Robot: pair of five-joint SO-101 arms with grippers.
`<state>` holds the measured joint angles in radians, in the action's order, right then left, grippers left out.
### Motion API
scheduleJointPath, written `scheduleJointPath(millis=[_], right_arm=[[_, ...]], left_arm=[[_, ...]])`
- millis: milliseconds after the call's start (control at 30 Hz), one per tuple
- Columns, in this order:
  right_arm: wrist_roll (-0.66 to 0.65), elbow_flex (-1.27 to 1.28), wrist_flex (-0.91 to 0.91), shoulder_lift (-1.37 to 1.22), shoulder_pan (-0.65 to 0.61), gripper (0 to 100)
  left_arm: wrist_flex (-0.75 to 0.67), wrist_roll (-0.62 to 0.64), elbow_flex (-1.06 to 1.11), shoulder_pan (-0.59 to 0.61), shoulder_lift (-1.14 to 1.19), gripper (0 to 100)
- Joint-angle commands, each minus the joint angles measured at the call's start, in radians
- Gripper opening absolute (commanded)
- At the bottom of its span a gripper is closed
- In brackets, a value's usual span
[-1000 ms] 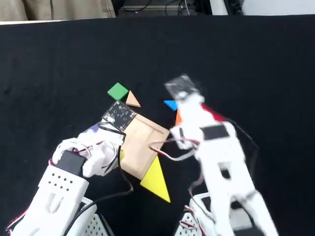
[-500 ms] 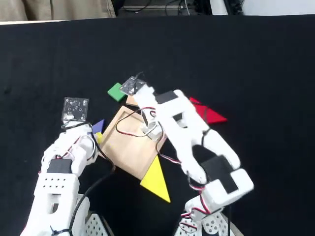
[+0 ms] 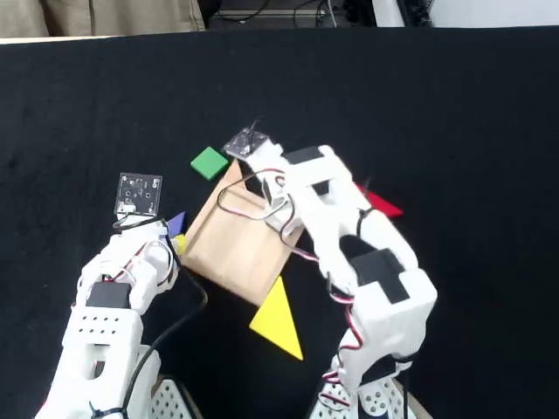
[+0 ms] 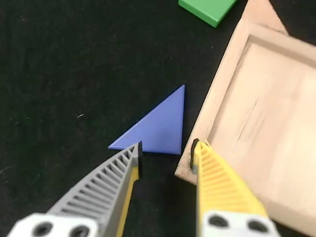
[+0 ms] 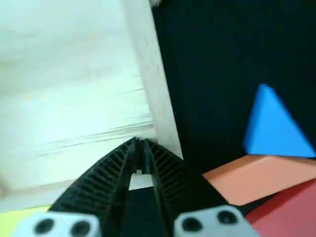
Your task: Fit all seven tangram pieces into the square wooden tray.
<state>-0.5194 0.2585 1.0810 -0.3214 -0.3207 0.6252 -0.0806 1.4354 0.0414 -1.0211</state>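
**Tray on the slant, pieces scattered round it**

The square wooden tray (image 3: 229,244) lies in the near half of the black table (image 3: 454,105), turned so that one corner points at the near edge. Where its floor shows, it is bare wood. A green square (image 3: 209,162) sits just off the tray's far corner, toward the table's far edge. A big yellow triangle (image 3: 278,319) lies by the tray's near corner, with its tip against the tray's side (touching or a hair apart, too close to tell). A small violet-blue triangle (image 4: 158,128) lies just beside the tray's corner on the side toward the table's left edge.

The left gripper (image 4: 166,148) hangs low over that triangle with its fingers spread and pinches nothing. The grey finger is above the triangle's edge and the yellow one above the tray's corner. The right gripper (image 5: 139,144) is pressed together and empty, with its tip at the tray's rim on the side toward the table's right edge.

The right arm (image 3: 349,253) stretches across that side of the tray and hides part of it. Just beyond the rim, a light blue triangle (image 5: 274,128), an orange piece (image 5: 252,180) and a red triangle (image 3: 382,203) lie close together, largely covered by the arm from above
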Motion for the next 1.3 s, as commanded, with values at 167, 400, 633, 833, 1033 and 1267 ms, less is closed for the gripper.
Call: scheduleJointPath(millis=[167, 400, 633, 833, 1033, 1267], right_arm=[[-0.124, -0.259, 0.121, -0.134, 0.038, 1.1], [-0.124, -0.346, 0.193, -0.027, 0.037, 1.1], [0.075, -0.383, -0.149, -0.067, -0.015, 1.1], [0.074, -0.633, -0.089, -0.329, -0.051, 1.1], [0.071, -1.012, 0.083, -0.579, -0.091, 1.1], [-0.055, -1.475, 0.31, -0.86, -0.184, 1.1]], left_arm=[[-0.017, 0.008, 0.002, -0.015, -0.009, 19], [-0.017, 0.008, 0.002, -0.015, -0.012, 19], [-0.017, 0.017, 0.001, -0.004, -0.014, 19], [-0.017, 0.072, -0.008, 0.067, -0.014, 19], [-0.018, 0.15, -0.024, 0.127, -0.015, 19], [-0.02, 0.157, -0.024, 0.127, -0.015, 19]])
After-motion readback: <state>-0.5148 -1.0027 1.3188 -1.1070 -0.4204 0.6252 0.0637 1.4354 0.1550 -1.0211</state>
